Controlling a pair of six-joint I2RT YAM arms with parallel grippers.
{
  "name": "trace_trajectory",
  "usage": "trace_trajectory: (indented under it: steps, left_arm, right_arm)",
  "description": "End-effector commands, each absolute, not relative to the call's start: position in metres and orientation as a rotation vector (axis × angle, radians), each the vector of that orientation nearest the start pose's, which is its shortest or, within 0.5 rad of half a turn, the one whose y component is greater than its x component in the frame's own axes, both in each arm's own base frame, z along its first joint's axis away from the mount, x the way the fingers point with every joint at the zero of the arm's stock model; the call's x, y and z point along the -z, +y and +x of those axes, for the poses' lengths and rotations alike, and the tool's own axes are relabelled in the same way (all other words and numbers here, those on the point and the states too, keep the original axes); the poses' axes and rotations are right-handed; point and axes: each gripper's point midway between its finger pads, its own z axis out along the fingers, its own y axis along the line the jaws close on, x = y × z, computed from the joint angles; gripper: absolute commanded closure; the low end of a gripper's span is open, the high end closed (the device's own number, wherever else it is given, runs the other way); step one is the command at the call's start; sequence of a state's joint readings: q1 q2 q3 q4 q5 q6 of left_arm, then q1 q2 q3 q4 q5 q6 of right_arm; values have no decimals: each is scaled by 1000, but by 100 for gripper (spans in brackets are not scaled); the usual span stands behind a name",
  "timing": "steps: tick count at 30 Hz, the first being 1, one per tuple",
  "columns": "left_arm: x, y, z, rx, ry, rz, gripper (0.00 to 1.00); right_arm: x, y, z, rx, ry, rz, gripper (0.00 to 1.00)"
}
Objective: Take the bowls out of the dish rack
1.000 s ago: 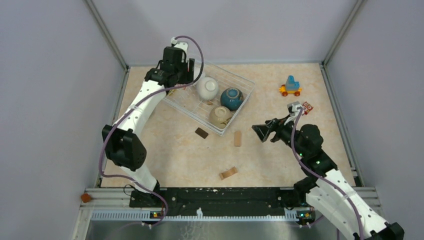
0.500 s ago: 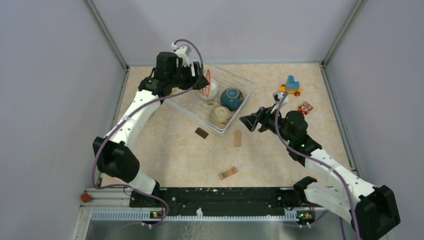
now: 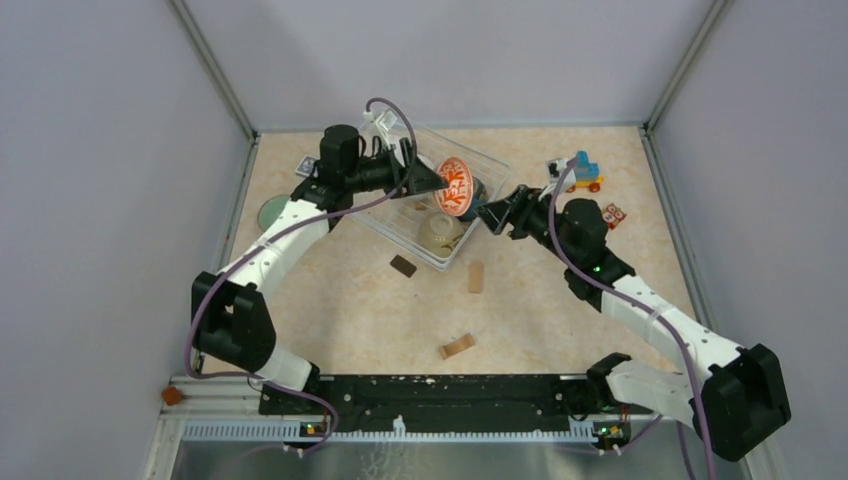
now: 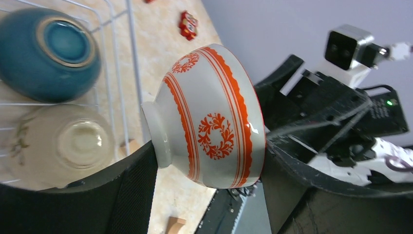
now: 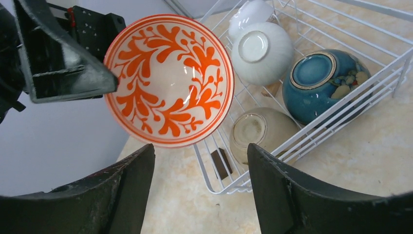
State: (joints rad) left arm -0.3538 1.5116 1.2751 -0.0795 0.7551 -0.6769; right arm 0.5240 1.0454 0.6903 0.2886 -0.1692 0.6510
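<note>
Orange-patterned bowl (image 3: 455,187) tipped sideways above dish rack (image 3: 480,147), clamped foot-to-rim in left claw (image 3: 441,182) | right claw (image 3: 497,212) spread wide, empty, just beside rack | step: likely handover | next: right claw must take the rim

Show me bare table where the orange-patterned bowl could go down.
Widest bare patch: table between the left arm, the dark block and the tan block near the front. Another lies between the middle block and the right arm. Crowded: the rack, and around the toy train.
</note>
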Motion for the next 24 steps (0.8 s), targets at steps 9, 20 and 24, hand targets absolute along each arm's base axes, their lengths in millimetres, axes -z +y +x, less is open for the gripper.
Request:
trace_trajectory:
  steps: [9,20,24]
  left_arm:
    - [-362,-316,283,1637,1718,606,47]
    - [-346,-313,298,1483,1785,538,5]
    - [-319,-296,328,1226,1951,416,1]
  right_arm:
    - [-287,242,314,-1072,1720,101,49]
    - [-293,216,313,-970,1689,197,100]
    - [-283,179,322,-736,1702,292,100]
